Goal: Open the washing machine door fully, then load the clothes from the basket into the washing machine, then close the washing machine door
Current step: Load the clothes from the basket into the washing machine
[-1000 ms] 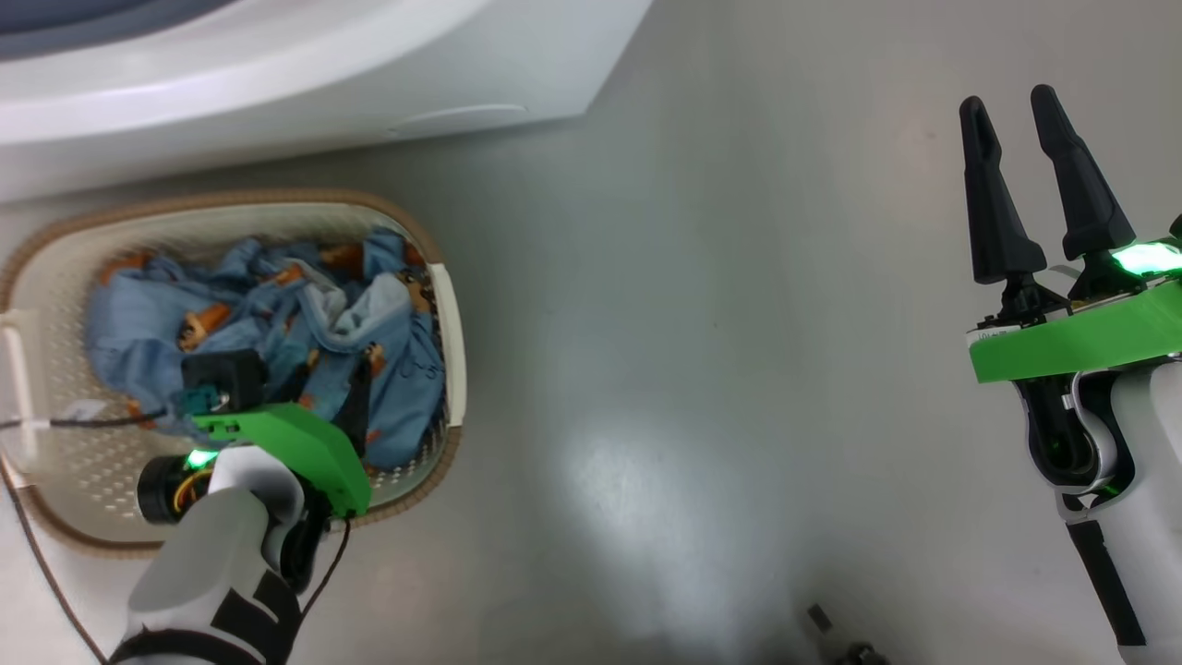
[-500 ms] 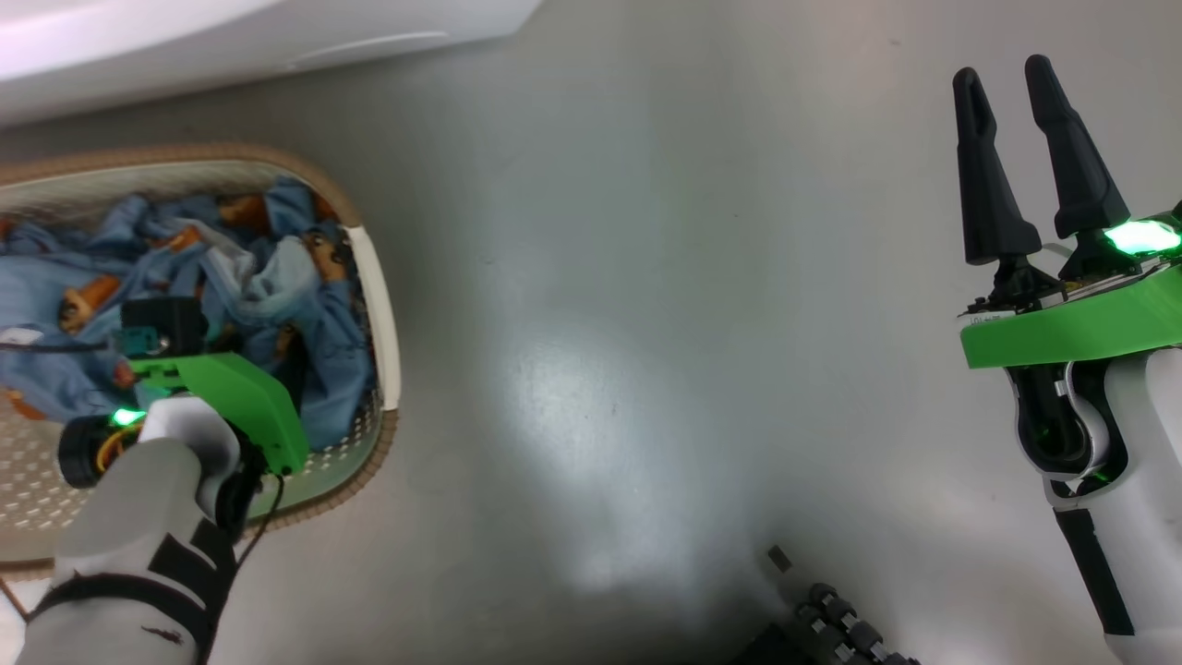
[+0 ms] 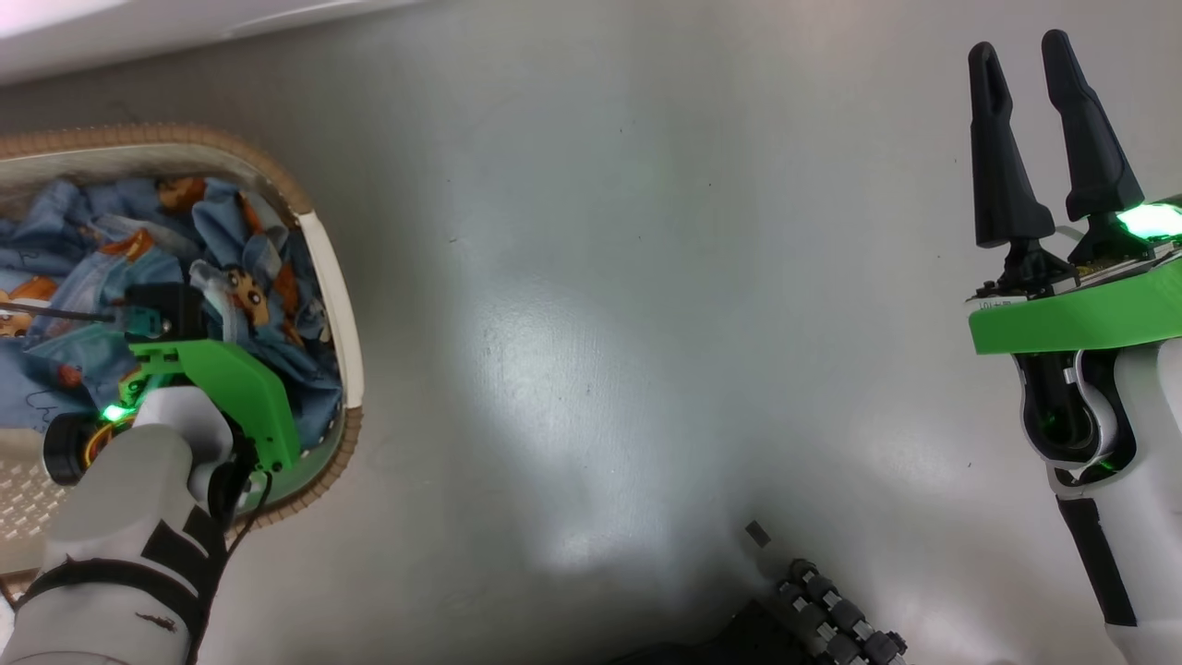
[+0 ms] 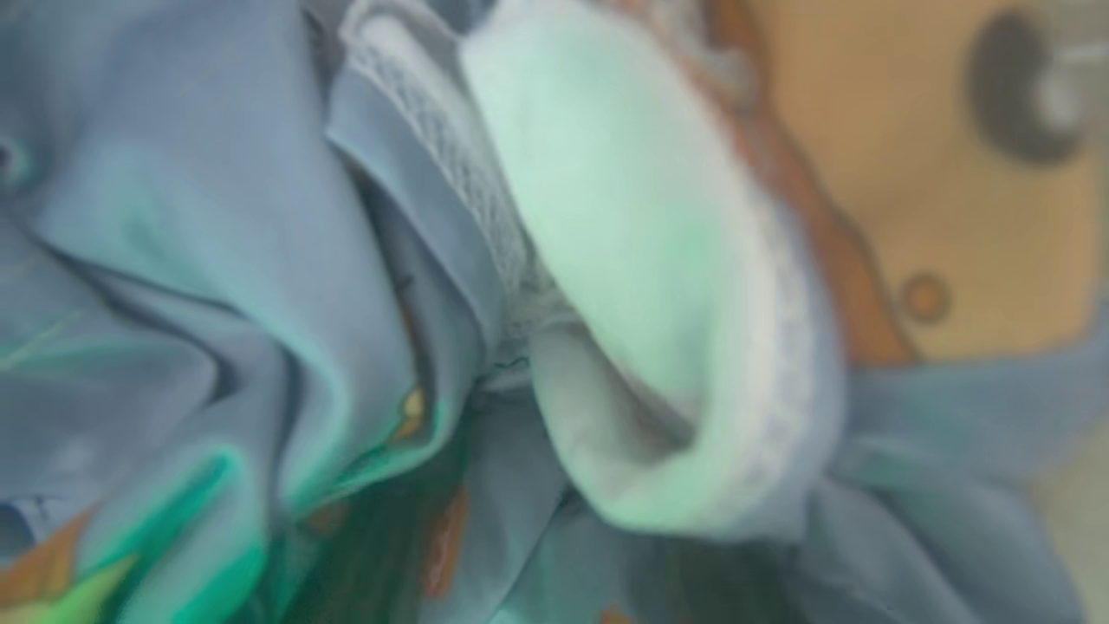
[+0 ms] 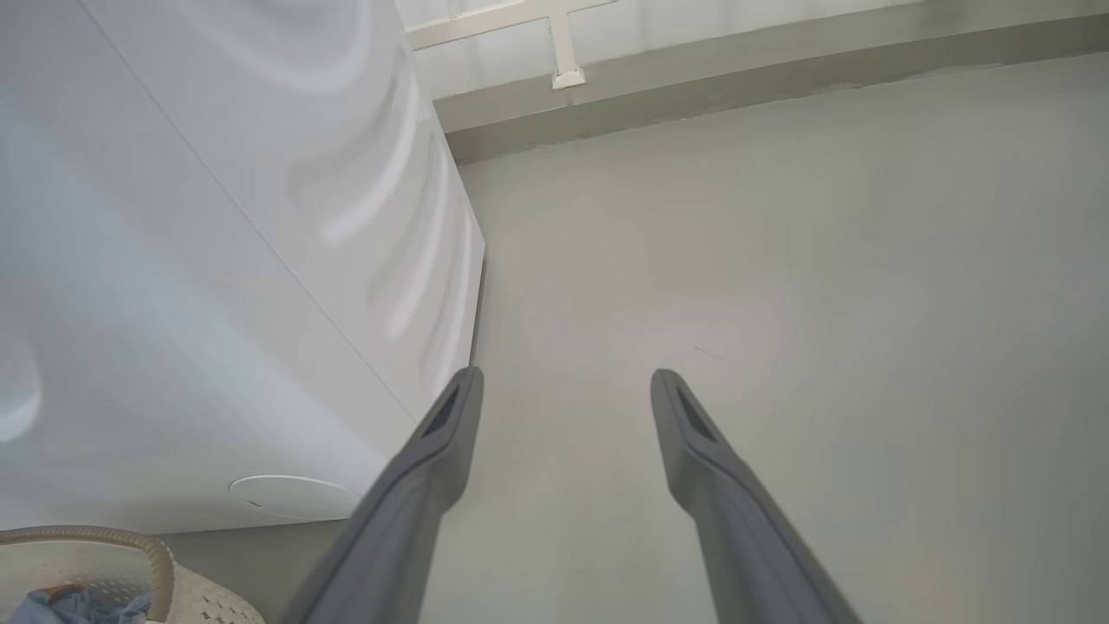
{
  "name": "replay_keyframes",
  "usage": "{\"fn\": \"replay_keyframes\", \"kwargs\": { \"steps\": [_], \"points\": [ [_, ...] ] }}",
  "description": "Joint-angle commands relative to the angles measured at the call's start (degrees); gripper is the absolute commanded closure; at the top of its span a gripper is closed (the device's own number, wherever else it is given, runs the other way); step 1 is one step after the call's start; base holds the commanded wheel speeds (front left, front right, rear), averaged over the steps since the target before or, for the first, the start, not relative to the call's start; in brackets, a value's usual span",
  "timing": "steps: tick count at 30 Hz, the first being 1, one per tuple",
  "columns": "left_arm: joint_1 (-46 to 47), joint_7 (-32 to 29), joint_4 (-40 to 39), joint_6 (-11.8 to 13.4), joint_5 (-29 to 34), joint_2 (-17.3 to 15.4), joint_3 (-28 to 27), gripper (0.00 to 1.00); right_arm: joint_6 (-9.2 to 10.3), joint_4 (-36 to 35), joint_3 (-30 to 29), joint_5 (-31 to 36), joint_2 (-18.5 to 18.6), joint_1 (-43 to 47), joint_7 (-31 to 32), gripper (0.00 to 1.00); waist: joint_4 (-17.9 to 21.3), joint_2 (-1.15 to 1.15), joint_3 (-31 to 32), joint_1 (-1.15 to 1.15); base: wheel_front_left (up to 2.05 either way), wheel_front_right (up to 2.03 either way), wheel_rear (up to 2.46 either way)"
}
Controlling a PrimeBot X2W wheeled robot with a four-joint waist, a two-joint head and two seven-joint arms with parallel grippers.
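The cream basket [image 3: 325,277] with its brown rim lies at the left of the head view, holding the light blue clothes [image 3: 74,268] with orange figures. My left gripper [image 3: 208,319] is pushed down into that pile, its fingers buried in fabric. The left wrist view is a blurred close-up of the clothes [image 4: 260,260] and white trim [image 4: 641,303]. My right gripper [image 3: 1018,42] stands open and empty over bare floor at the far right, also seen as the right gripper [image 5: 565,374]. The white washing machine [image 5: 217,260] stands beside it, with a round flap [image 5: 290,496] low down. The washing machine door is out of view.
Grey floor [image 3: 600,277] stretches between the basket and my right arm. A dark ribbed part of my base [image 3: 822,610] pokes in at the bottom. A black cable [image 3: 55,314] crosses the clothes. The basket corner [image 5: 130,546] sits right by the machine's foot.
The head camera has turned, so basket and machine have slid left and up in the picture. My left gripper stays down in the clothes, its fingers now hidden. The right gripper holds still, open.
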State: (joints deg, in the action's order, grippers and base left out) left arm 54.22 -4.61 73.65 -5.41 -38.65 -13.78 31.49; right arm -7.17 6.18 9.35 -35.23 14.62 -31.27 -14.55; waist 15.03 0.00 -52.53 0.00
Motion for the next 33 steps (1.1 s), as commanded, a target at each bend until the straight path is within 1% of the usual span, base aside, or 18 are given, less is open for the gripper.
{"fn": "replay_keyframes", "kwargs": {
  "steps": [1, 6, 11, 21, 25, 29, 33],
  "points": [
    [-0.6, 0.4, 0.0, 0.4, 0.4, -1.7, -0.6, 1.00, -0.32, -1.1, 0.6, 0.8, 0.5, 1.6, -0.4, 0.00, -0.1, 0.00, 0.2, 0.00, 0.00, 0.00, 0.00],
    [-0.5, 2.1, 0.1, 0.1, -0.3, -1.4, -0.9, 1.00, -0.32, -0.9, 0.7, 0.9, 0.5, 1.2, -0.4, 0.00, -0.5, 0.00, 0.8, 0.00, 0.00, 0.00, 0.00],
    [-1.2, 4.2, 0.1, -0.8, -1.3, -0.9, -1.3, 1.00, -0.32, -0.7, 0.5, 0.8, 0.3, 1.2, -0.4, 0.00, -1.3, 0.00, 2.8, 0.00, 0.00, 0.00, 0.00],
    [-5.8, 9.8, -0.8, -2.0, -4.3, 0.4, -1.7, 1.00, -0.32, 0.8, 1.5, 0.4, -0.3, 1.4, -0.4, 0.00, -3.2, 0.00, 10.7, 0.00, 0.00, 0.00, 0.00],
    [-9.4, 11.6, -4.8, -2.1, -7.5, 0.9, -1.4, 1.00, -0.32, 2.1, 1.4, 0.1, -0.3, 2.5, -0.4, 0.00, -4.4, 0.00, 14.9, 0.00, 0.00, 0.00, 0.00],
    [-12.1, 13.0, -8.1, -2.1, -10.4, 0.3, -0.9, 1.00, -0.32, 2.8, 1.8, -0.1, -0.3, 3.4, -0.4, 0.00, -5.4, 0.00, 18.5, 0.00, 0.00, 0.00, 0.00],
    [-13.8, 14.3, -10.1, -2.1, -11.5, -0.5, 0.2, 1.00, -0.32, 3.4, 2.2, -0.1, -0.3, 4.0, -0.4, 0.00, -6.1, 0.00, 21.3, 0.00, 0.00, 0.00, 0.00]
  ]
}}
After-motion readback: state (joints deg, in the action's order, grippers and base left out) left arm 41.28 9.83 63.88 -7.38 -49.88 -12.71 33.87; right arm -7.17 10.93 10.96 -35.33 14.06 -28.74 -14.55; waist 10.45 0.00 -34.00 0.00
